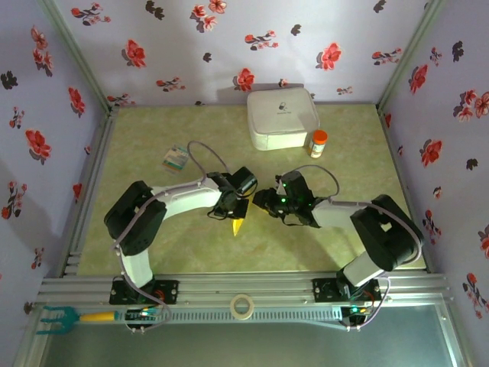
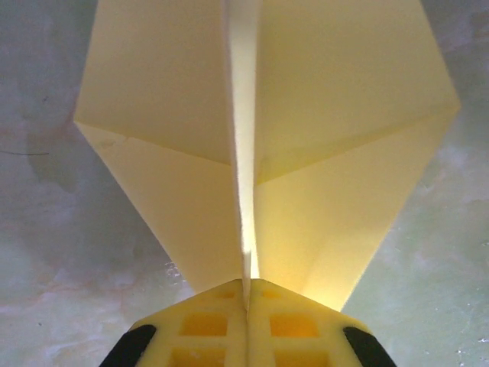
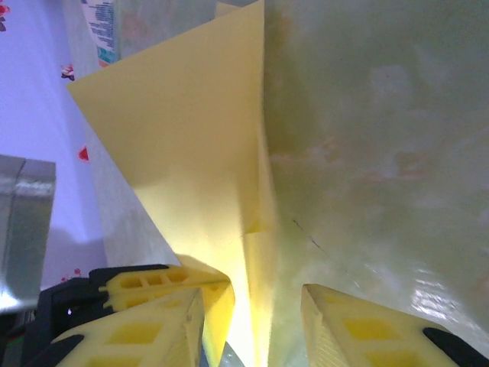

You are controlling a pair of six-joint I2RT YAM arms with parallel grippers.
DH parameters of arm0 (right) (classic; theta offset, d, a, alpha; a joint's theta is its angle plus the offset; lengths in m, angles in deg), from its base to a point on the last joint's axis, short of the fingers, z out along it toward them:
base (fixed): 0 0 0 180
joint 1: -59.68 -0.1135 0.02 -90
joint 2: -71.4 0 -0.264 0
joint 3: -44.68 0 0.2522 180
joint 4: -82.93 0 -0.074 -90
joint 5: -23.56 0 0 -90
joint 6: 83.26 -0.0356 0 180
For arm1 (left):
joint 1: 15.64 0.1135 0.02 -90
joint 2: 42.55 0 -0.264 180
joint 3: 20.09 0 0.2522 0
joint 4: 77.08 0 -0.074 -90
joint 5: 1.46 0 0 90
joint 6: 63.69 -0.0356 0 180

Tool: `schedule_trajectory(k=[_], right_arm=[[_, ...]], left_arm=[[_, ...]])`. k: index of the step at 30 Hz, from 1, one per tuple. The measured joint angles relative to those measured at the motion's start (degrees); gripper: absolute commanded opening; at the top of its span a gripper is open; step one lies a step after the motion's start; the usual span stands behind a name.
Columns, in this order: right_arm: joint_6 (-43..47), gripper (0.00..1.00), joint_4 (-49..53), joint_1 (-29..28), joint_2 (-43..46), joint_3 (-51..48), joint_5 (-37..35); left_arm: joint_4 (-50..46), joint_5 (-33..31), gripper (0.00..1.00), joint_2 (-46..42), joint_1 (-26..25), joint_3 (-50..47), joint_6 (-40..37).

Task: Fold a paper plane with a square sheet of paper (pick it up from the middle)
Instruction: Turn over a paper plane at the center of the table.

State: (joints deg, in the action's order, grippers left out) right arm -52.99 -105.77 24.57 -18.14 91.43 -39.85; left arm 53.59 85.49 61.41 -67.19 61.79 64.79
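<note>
Though in left fingers (image 2: 200,327), plane (image 2: 168,115) free-edged

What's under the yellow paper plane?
The green table lies under the paper plane, which the left claw pinches. The patch right beneath the paper is covered.

A lab-style robot test booth: floral-papered walls (image 1: 229,46) box a green tabletop (image 1: 153,130) edged with aluminium rails (image 1: 252,287).

white box (image 1: 281,117), orange-capped bottle (image 1: 318,143) beside it; card (image 1: 176,159), perhaps a packet.
</note>
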Motion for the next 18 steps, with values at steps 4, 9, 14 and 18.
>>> schedule_trajectory(k=[4,9,14,18], right_arm=[[-1.31,0.39,-2.69,-0.15,-2.8,0.92,1.07],[-1.88,0.36,-3.43,-0.2,-5.99,2.08,1.11],[-2.08,0.27,-3.58,-0.2,-8.72,2.34,1.18],[-2.54,0.16,-4.85,-0.2,-10.49,2.43,1.68]], left_arm=[[0.28,0.0,0.04,-0.46,0.0,0.0,0.0],[0.46,0.0,0.07,-0.48,0.0,0.0,0.0],[0.5,0.02,0.11,-0.48,0.0,0.0,0.13],[0.81,0.02,0.15,-0.48,0.0,0.0,0.15]])
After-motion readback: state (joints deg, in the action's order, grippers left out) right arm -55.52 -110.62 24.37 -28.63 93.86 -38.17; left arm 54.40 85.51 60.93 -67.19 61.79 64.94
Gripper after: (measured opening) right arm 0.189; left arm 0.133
